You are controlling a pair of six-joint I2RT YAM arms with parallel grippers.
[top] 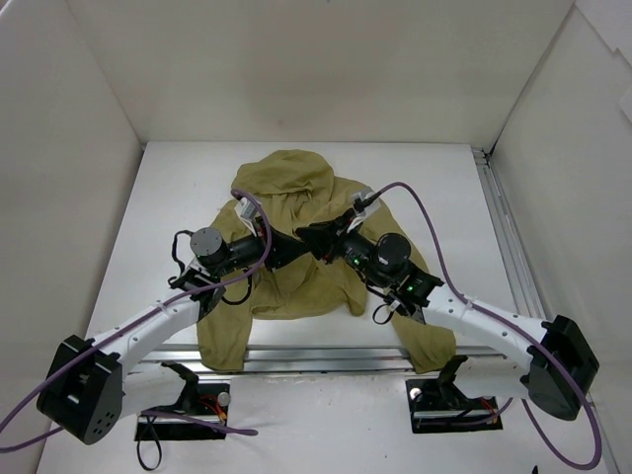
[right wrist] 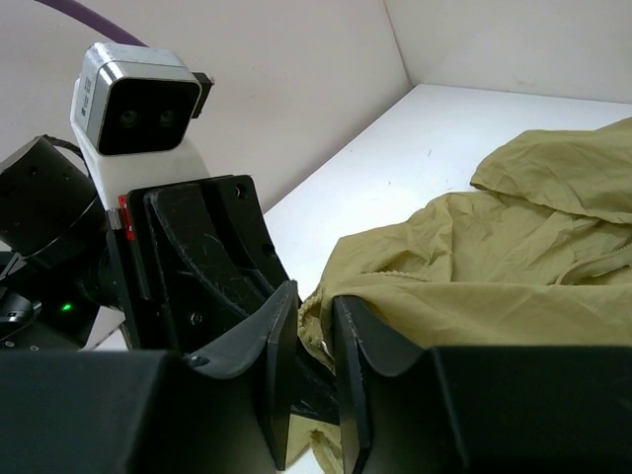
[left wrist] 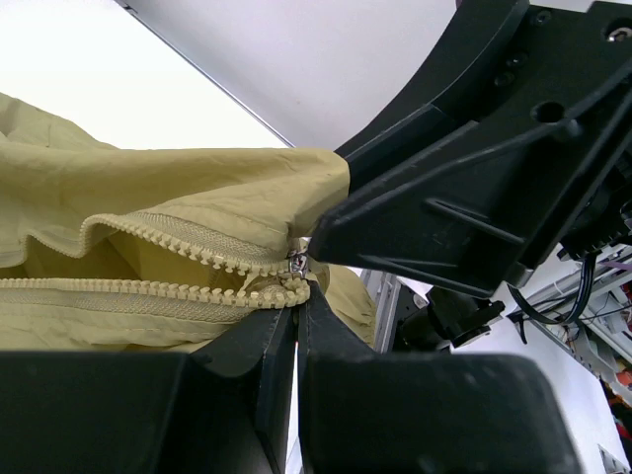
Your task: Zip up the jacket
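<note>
The olive-khaki jacket [top: 296,188] lies on the white table with its hood toward the back wall. Both grippers meet over its front. In the left wrist view the two tooth rows of the zipper [left wrist: 168,286] lie apart and join at a small metal slider [left wrist: 296,263]. My left gripper [left wrist: 297,301] is shut on the fabric edge just below the slider. My right gripper [right wrist: 316,316] is pinched on the bunched zipper edge of the jacket [right wrist: 513,267]; its black body [left wrist: 474,168] fills the left wrist view's upper right. The chest logo is hidden.
White walls enclose the table on three sides. An aluminium rail [top: 504,227] runs along the right side and another [top: 296,355] crosses the near edge under the jacket's hem. Purple cables [top: 425,212] loop above the arms. The left wrist camera [right wrist: 133,99] is close in front of the right gripper.
</note>
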